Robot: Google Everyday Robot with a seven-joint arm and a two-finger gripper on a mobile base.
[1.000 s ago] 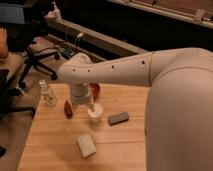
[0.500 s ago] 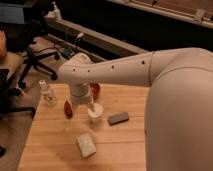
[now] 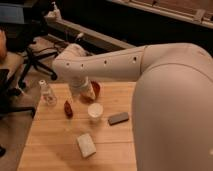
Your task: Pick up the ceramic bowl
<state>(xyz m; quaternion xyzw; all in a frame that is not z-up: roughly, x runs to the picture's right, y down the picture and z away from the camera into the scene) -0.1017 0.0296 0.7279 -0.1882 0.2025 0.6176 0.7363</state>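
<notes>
From my seat, the arm [image 3: 115,62] reaches across the wooden table [image 3: 55,150] and bends down at its far side. The gripper [image 3: 85,93] hangs below the wrist, well above the tabletop, and I cannot tell how far open it is or whether it has hold of anything. The ceramic bowl [image 3: 96,88] sits right against the gripper's right side, partly hidden behind it; I cannot tell whether they touch. The white cup [image 3: 95,111] stands just in front of the gripper, and a small dark-red bottle [image 3: 68,109] is to the cup's left.
</notes>
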